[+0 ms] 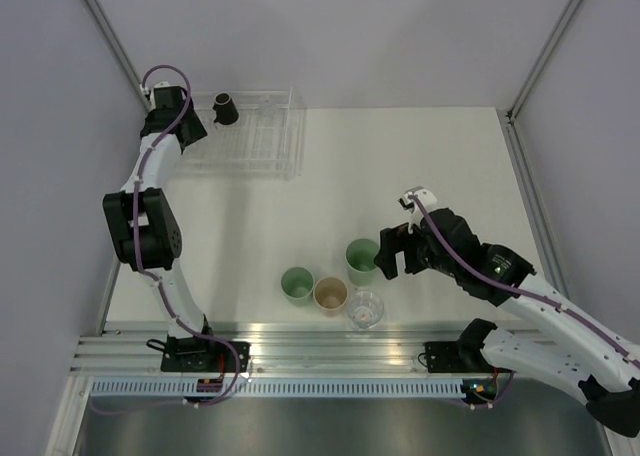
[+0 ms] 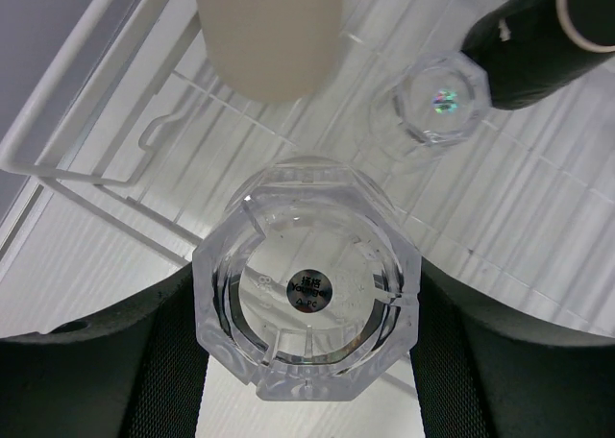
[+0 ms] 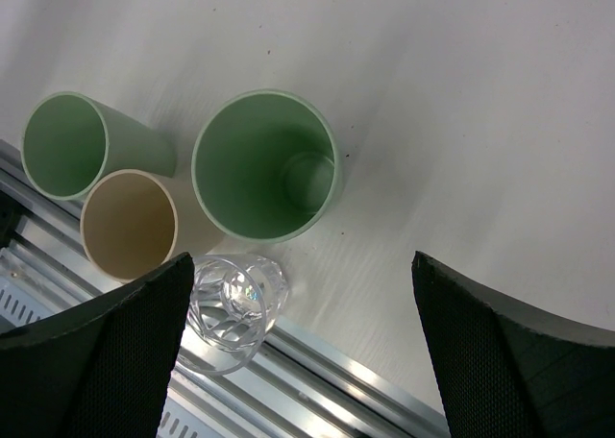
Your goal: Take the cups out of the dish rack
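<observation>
The white wire dish rack [image 1: 290,141] stands at the back left. My left gripper [image 1: 196,128] is at its left end, shut on an upturned clear cup [image 2: 307,289] that fills the space between the fingers [image 2: 163,361]. A tan cup [image 2: 269,35], another clear cup [image 2: 442,102] and a small black cup [image 1: 226,108] stand in the rack beyond it. Near the front edge stand two mint green cups [image 1: 361,259] [image 1: 297,284], a tan cup [image 1: 330,294] and a clear cup [image 1: 365,309]. My right gripper [image 1: 395,251] is open and empty, just right of the nearer green cup [image 3: 264,164].
The metal rail [image 1: 300,341] runs along the table's front edge, right in front of the clear cup [image 3: 235,308]. Grey walls close in the left, back and right. The rack's wire rim [image 2: 86,169] lies to the left of my left gripper.
</observation>
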